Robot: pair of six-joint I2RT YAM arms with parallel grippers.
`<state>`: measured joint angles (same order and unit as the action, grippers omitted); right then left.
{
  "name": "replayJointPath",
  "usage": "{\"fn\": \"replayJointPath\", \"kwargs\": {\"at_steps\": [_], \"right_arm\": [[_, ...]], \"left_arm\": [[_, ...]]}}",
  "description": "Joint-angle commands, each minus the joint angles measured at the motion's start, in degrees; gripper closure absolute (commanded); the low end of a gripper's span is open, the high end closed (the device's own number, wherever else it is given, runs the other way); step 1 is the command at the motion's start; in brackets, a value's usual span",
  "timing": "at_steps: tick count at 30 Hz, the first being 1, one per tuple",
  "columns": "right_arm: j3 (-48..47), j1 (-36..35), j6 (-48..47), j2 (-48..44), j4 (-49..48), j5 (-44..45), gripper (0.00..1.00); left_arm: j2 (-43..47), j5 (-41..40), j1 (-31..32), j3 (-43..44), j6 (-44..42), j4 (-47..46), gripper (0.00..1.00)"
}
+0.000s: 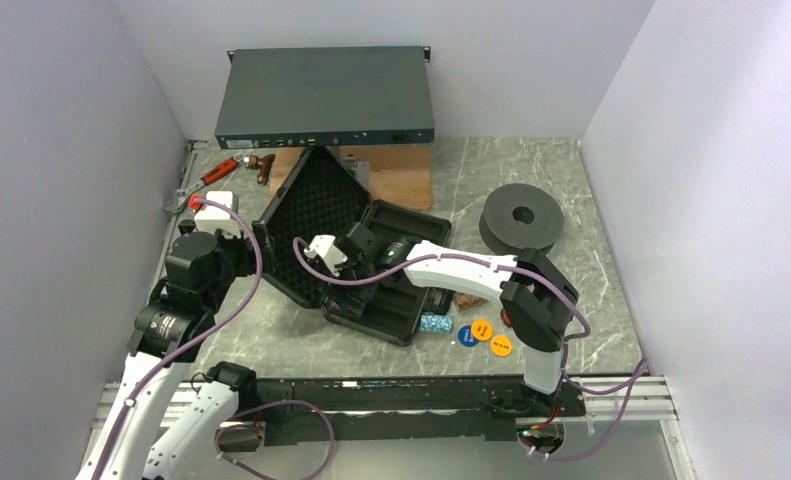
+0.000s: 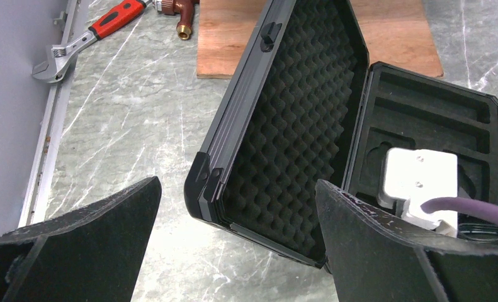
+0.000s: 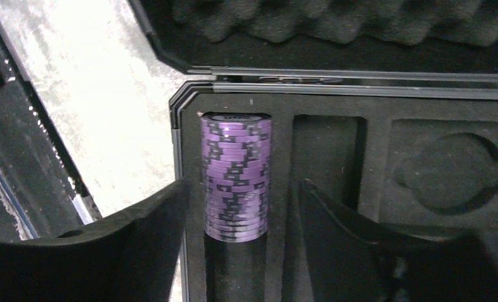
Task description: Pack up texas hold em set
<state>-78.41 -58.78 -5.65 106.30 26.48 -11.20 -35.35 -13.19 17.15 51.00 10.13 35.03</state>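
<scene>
**Hovering over the purple roll in the open case**

I see the black case (image 1: 386, 318) lying open mid-worktop (image 1: 271, 340), its foam-lined lid (image 2: 290, 126) propped up on the left of the base. My right gripper (image 3: 243, 182) is down inside the base with its fingers spread on either side of the purple roll (image 3: 236, 182). That roll lies in the outermost slot, its far end towards the hinge side. A gap shows on each side of it, so nothing is pinched.

My left gripper (image 2: 237, 182) hangs wide apart and holds nothing, with the lid's near corner showing between its fingers.

Outside the case, just beside its front right corner, the teal roll (image 1: 435, 324), blue disc (image 1: 466, 336), yellow disc (image 1: 482, 329) and orange disc (image 1: 500, 347) lie on the worktop. The brown roll (image 1: 468, 300) is partly hidden under my right forearm.

At the back sit the grey rack unit (image 1: 326, 97), a wooden board (image 1: 401, 180) and a red-handled wrench (image 2: 89, 38). A black spool (image 1: 519, 215) sits to the right.
</scene>
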Motion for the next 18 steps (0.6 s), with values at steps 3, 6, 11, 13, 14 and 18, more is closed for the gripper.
{"fn": "replayJointPath", "kwargs": {"at_steps": [3, 6, 11, 13, 14, 18], "right_arm": [[1.6, 0.2, 0.5, -5.1, -3.1, 3.2, 0.3], [3.2, 0.2, 1.5, -7.5, -5.0, 4.1, 0.3], [8.0, 0.2, 3.7, -12.8, -9.3, 5.7, 0.32], [9.5, 0.2, 4.8, -14.7, -10.5, 5.6, 0.33], [10.3, 0.2, 5.4, -15.6, -10.9, 5.4, 0.34], [14.4, 0.2, 8.0, -19.1, -12.6, 5.2, 0.38]], "left_arm": [[-0.2, 0.1, 0.2, 1.1, -0.6, -0.9, 0.0], [-0.3, 0.1, 0.2, 1.1, -0.7, -0.9, 0.0], [-0.5, 0.3, 0.2, 1.0, -0.8, -1.1, 0.0], [-0.7, 0.3, 0.2, 1.1, -0.8, -1.1, 0.0], [-0.8, 0.4, 0.2, 1.2, -0.8, -1.1, 0.0], [-0.7, 0.1, -0.1, 1.2, -0.8, -1.0, 0.0]]}}
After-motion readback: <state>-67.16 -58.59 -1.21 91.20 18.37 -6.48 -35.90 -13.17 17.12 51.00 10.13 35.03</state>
